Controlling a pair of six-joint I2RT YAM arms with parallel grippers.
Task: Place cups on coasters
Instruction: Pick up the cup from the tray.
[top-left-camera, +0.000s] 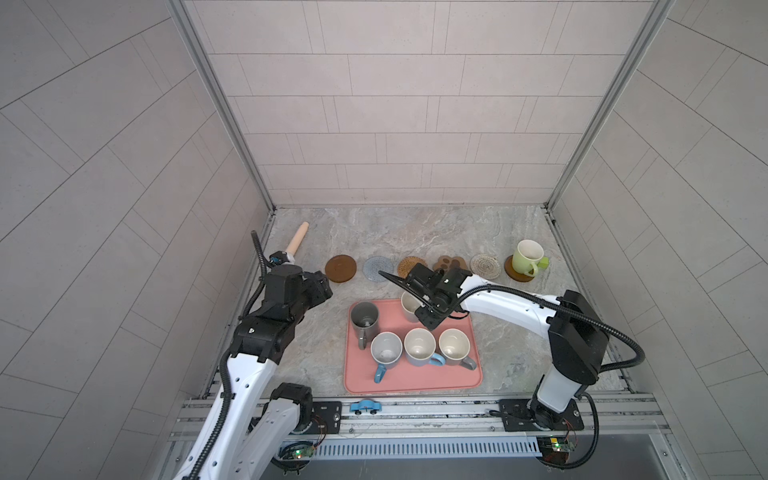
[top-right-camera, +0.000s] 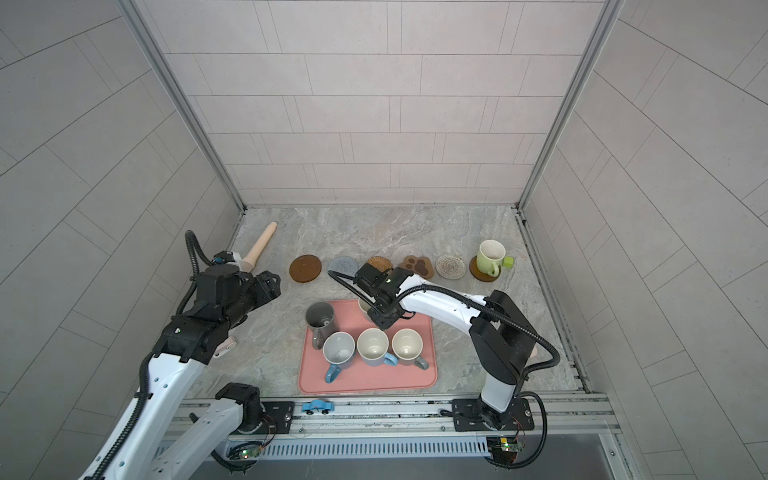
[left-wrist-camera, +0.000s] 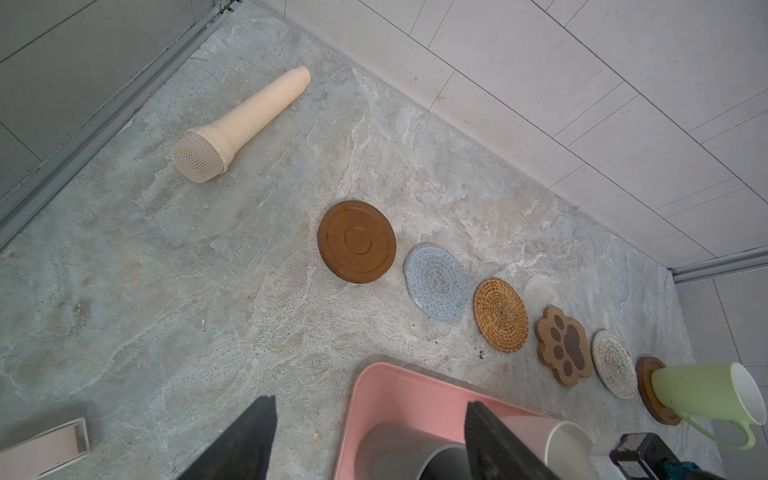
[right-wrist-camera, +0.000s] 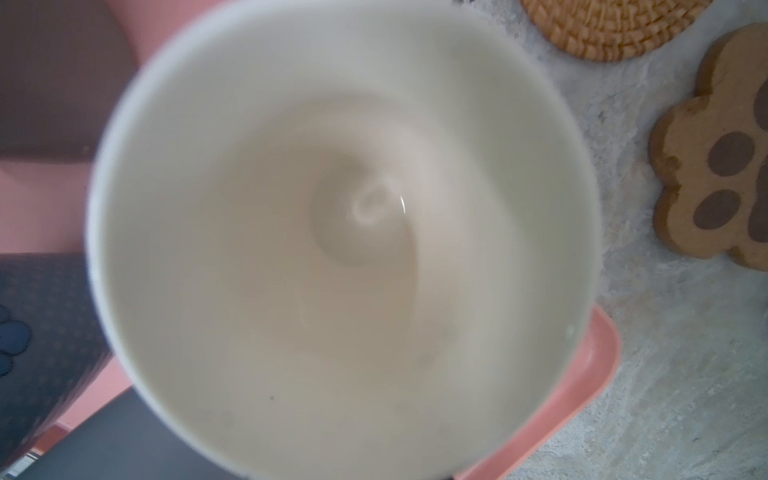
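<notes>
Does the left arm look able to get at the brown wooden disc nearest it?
Probably yes: its open claw hovers close to the disc, only bare counter between, nothing on it.

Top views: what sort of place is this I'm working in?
Looks like a mock kitchen counter in a robot test cell, not a real kitchen: marble-look worktop, tile-patterned walls in aluminium framing, and mugs on a pink tray near a row of coasters.

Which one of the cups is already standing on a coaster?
The green cup, on the brown wooden coaster at the row's end. The rest are at the pink tray.
</notes>
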